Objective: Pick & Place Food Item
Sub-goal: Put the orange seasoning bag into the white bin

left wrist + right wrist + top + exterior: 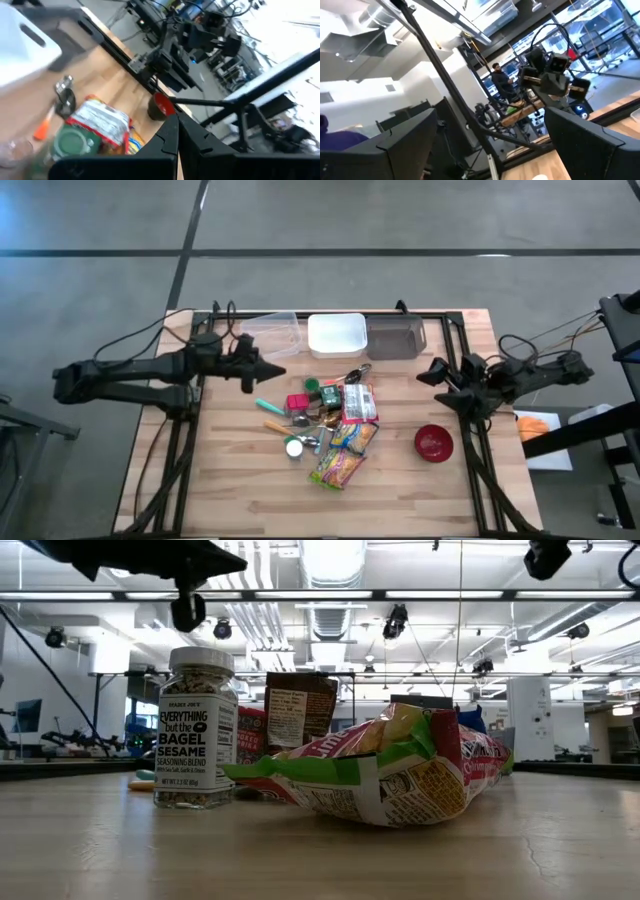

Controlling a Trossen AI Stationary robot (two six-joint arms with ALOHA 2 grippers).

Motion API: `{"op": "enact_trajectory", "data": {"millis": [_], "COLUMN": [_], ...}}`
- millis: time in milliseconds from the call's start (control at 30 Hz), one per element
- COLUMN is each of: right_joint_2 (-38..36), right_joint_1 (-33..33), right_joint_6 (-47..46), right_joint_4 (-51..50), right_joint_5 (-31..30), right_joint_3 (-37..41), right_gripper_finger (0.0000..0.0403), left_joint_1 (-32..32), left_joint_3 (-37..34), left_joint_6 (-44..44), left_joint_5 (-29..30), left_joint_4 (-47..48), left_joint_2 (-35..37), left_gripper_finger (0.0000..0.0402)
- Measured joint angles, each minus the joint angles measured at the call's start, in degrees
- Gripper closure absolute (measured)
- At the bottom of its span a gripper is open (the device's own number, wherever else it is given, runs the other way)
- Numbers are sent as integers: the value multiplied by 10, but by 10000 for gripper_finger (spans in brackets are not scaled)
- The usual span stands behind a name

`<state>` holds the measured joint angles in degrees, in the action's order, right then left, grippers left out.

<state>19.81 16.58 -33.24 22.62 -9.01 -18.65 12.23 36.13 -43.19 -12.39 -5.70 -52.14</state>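
The table (240, 500) is made of pale wood strips with thin lines between them, and a dark metal frame runs along its sides.

Along the far edge sit three box shapes in a row. There is a see-through plastic tub (272, 333), a white square tub (336, 335) with round corners, and a dark grey tub (396, 336).

In the middle of the table lies a heap of small food things and kitchen tools, all close together. A crinkly, shiny snack bag (400, 778) in green, red and yellow lies flat on the near side of the heap. Just beside it stands a glass jar of seeds (197, 735) with a white lid, upright. A red shiny packet (360, 403) lies near the heap's far right side. A round red bowl (433, 443) sits alone near the right edge, well apart from the heap.

The strip along the near edge of the table is bare wood, with open room on both sides of the heap.

The left gripper (272, 370) hangs above the table near the left edge, close to the see-through tub. Its two dark fingers (167, 137) are pressed together and hold nothing.

The right gripper (432, 374) hangs by the right edge, above the bowl's side of the table. Its jaws stand wide apart and hold nothing.
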Motion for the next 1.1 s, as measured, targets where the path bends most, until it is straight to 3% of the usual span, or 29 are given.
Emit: {"op": "enact_trajectory", "data": {"millis": [133, 300, 500, 1000, 1100], "right_joint_2": [22, 44, 59, 96, 98], "right_joint_1": [0, 0, 0, 0, 0], "right_joint_6": [-1, 44, 75, 44, 54], "right_joint_4": [0, -1, 0, 0, 0], "right_joint_5": [3, 3, 3, -3, -30], "right_joint_3": [-21, -44, -61, -70, -72], "right_gripper_finger": [37, 37, 37, 37, 37], "left_joint_1": [7, 9, 22, 25, 25], "left_joint_3": [21, 25, 25, 25, 25], "left_joint_6": [-25, 26, 21, 14, 14], "left_joint_5": [4, 4, 25, 27, 27], "left_joint_4": [0, -5, -19, -17, -17], "left_joint_2": [-24, -29, -27, -31, -31], "left_gripper_finger": [401, 401, 401, 401, 401]}}
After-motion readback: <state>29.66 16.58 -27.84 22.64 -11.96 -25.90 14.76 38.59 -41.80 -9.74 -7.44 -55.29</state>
